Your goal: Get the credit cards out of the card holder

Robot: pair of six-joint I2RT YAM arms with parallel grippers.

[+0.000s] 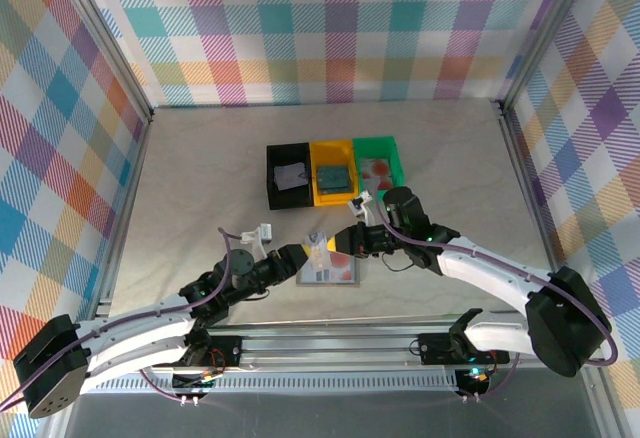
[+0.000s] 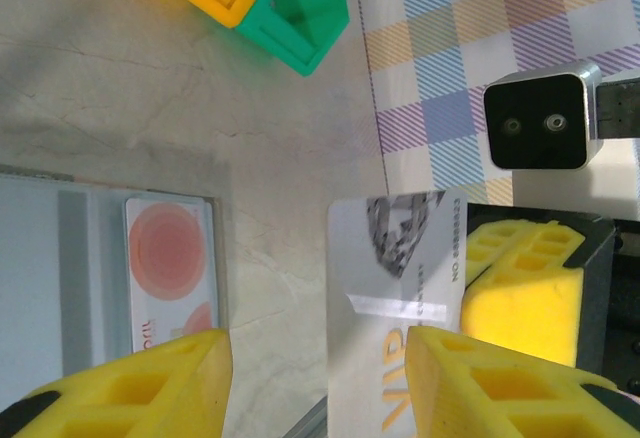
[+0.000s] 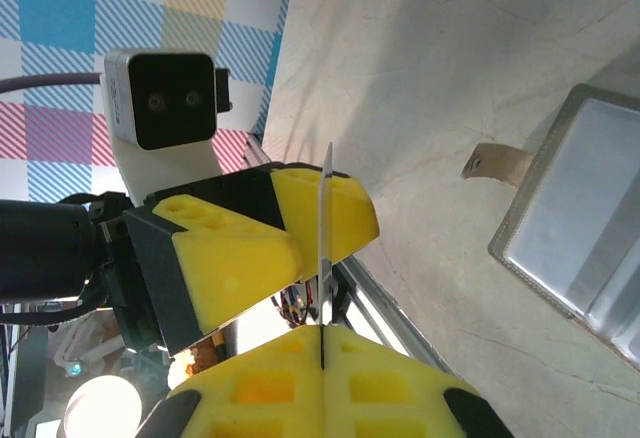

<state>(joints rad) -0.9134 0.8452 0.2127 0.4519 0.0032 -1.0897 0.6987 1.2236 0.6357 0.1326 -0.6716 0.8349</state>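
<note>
The left gripper point(image 2: 315, 350) stands partly open, straddling a whitish VIP card point(image 2: 395, 278) without pinching it. The right gripper point(image 3: 322, 353) is clenched on that card's edge, well above the open card holder point(image 2: 60, 258) on the tabletop point(image 1: 200, 188). One reddish-pink card point(image 2: 168, 268) sits in the holder, and three trays behind hold one card each: black tray point(image 1: 288, 148) a pale card point(image 1: 290, 174), yellow tray point(image 1: 330, 146) a teal card point(image 1: 333, 176), green tray point(image 1: 378, 142) a reddish card point(image 1: 378, 168).
</note>
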